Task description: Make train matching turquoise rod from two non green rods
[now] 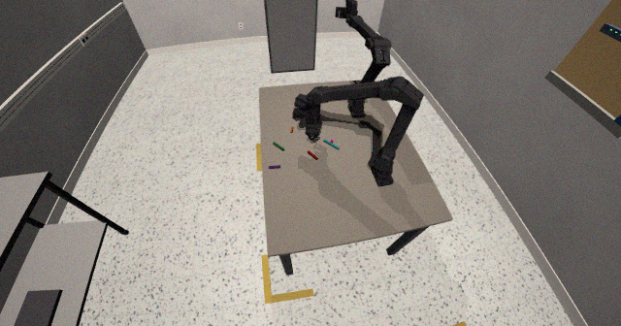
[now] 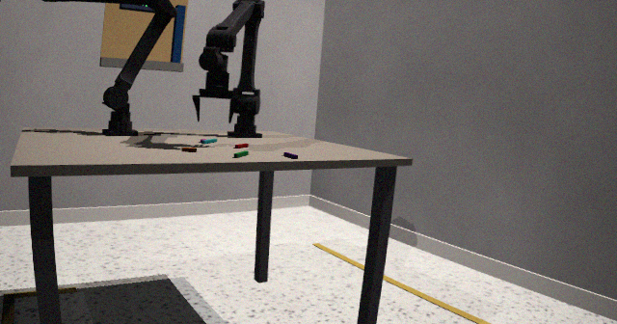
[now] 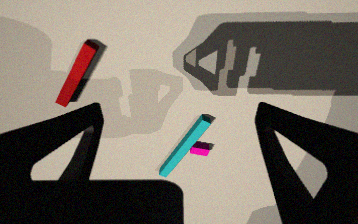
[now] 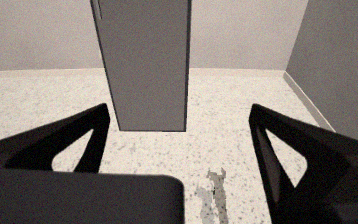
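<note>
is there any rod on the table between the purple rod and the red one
No, that stretch is bare of rods: the top view shows only tabletop between the purple rod and the red rod.

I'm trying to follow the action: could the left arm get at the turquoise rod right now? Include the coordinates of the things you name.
Probably yes: the left gripper [image 1: 312, 138] [image 2: 214, 121] [image 3: 179, 111] hangs open above the turquoise rod [image 1: 331, 145] [image 2: 209, 141] [image 3: 184, 147], though the magenta rod [image 1: 332, 141] [image 3: 200, 151] right beside it might get nudged.

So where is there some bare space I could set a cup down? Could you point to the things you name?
The widest is from the purple rod [image 1: 275, 167] [image 2: 290, 155] and red rod [image 1: 312, 155] [image 2: 241, 146] [image 3: 76, 75] to the table edge [image 1: 359, 236] [image 2: 359, 148] on the left arm's side. It's crowded under the left gripper [image 1: 313, 139] [image 2: 214, 121] [image 3: 180, 107], around the turquoise rod [image 1: 335, 146] [image 2: 210, 141] [image 3: 185, 145] and magenta rod [image 1: 332, 141] [image 2: 202, 141] [image 3: 200, 151].
</note>
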Controlling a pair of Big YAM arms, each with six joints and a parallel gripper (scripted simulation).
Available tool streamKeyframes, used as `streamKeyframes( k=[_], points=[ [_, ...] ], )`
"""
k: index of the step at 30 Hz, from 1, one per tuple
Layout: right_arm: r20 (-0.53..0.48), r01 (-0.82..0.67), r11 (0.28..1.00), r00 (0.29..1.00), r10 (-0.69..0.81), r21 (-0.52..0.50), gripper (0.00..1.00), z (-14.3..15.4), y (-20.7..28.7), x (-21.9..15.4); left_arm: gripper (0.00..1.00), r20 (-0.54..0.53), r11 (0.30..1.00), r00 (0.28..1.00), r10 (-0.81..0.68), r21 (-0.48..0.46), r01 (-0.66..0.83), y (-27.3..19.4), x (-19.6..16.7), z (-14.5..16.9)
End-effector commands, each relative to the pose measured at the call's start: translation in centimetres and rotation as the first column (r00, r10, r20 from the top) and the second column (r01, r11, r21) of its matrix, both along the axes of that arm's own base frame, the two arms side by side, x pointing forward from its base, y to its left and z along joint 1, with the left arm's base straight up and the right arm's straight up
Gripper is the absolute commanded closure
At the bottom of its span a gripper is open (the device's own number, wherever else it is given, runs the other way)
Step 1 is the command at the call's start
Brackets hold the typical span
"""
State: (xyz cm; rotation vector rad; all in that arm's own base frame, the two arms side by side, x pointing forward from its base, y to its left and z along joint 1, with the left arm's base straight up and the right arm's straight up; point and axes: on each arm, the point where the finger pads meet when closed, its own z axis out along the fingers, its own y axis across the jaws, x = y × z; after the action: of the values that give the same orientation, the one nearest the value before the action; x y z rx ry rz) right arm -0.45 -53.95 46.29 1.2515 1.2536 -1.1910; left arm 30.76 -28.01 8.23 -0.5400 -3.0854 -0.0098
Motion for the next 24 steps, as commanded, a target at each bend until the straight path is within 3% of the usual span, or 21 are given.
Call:
streamKeyframes(
  k=[1, 12, 24],
  points=[
    [0.007, -0.003, 0.998, 1.0, 0.004, -0.057, 0.0, 3.8, -0.5, 0.3, 0.0, 0.042, 0.987, 0.986, -0.159, -0.032, 0.16, -0.7, -0.3, 1.3],
    [0.007, -0.003, 0.998, 1.0, 0.004, -0.057, 0.0, 3.8, -0.5, 0.3, 0.0, 0.046, 0.897, 0.896, -0.441, -0.022, 0.442, -0.3, -3.3, 0.8],
    [0.007, -0.003, 0.998, 1.0, 0.004, -0.057, 0.0, 3.8, -0.5, 0.3, 0.0, 0.065, 0.893, 0.893, -0.446, -0.028, 0.449, -1.0, -1.9, 1.6]
  ],
)
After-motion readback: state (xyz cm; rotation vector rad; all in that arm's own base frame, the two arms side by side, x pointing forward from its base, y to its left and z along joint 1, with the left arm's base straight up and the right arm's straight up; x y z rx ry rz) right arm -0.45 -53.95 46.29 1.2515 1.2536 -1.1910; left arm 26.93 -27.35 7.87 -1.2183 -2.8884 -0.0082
